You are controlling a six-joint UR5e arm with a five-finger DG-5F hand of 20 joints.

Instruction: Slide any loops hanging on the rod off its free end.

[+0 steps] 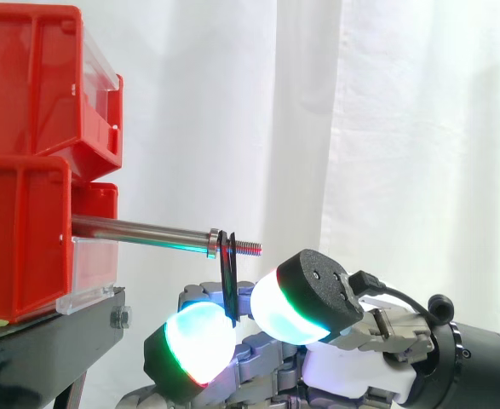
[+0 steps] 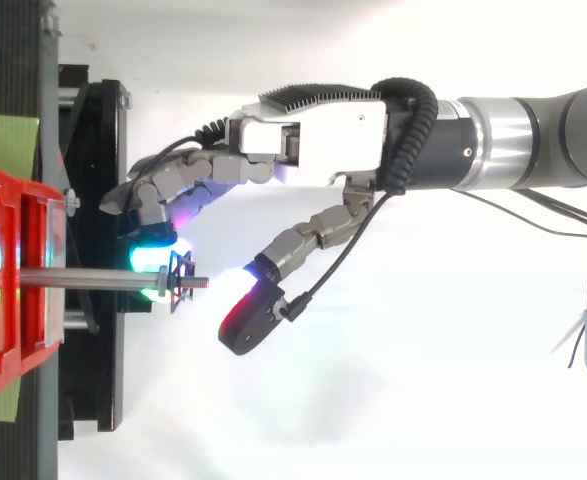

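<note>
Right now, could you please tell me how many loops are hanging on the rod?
1. A black loop hangs on the rod close to its threaded free end. The rest of the rod, back to the red bins, is bare.

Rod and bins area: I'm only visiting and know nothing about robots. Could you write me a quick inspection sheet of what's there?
surface: black stand carrying stacked red bins.
job's things: metal rod sticks out from the bins; one black loop hangs near its threaded free end, not yet off.
clutter: nothing seen.
hand: hand open, below the rod in the side view; glowing fingertips sit on either side of the loop, not closed on it.
cables: black cables on the hand and wrist.
surroundings: white curtain behind; arm reaches in from the right of the side view.
</note>
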